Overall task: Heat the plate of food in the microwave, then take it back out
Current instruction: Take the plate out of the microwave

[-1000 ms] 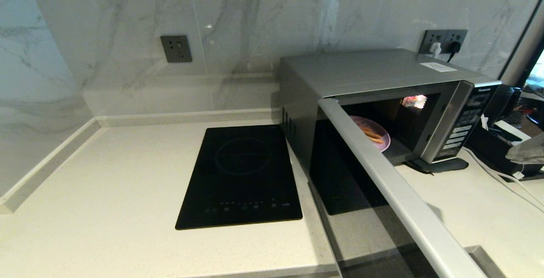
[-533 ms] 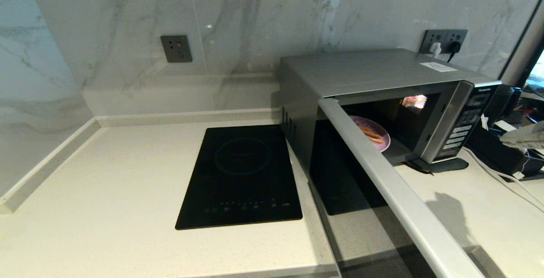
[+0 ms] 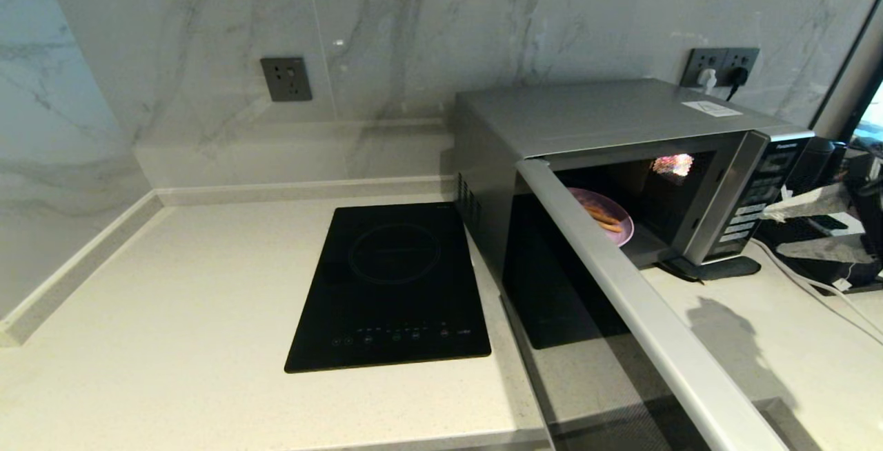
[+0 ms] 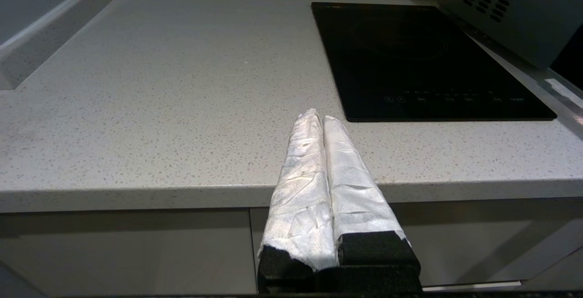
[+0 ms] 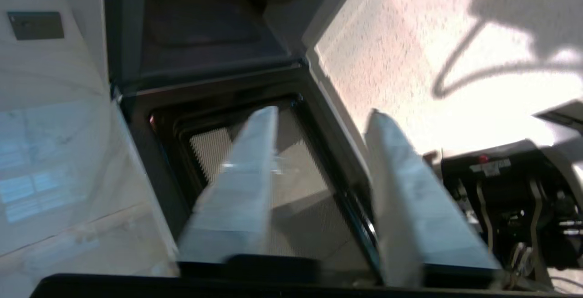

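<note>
Left pincer (image 4: 322,120) parked over the near tabletop (image 3: 172,313) edge, wrapped fingers pressed together, holding nothing. Black induction hob (image 3: 393,285) set into the tabletop at 9 o'clock of the microwave (image 3: 607,127). Microwave door (image 3: 641,327) swung wide toward the viewer; plate of food (image 3: 610,220) sits inside the cavity, partly hidden behind the door's top edge. Right pincer (image 3: 786,230) hovers at 3 o'clock of the microwave, near the button panel (image 3: 755,196), fingers (image 5: 241,184) spread apart, empty.
</note>
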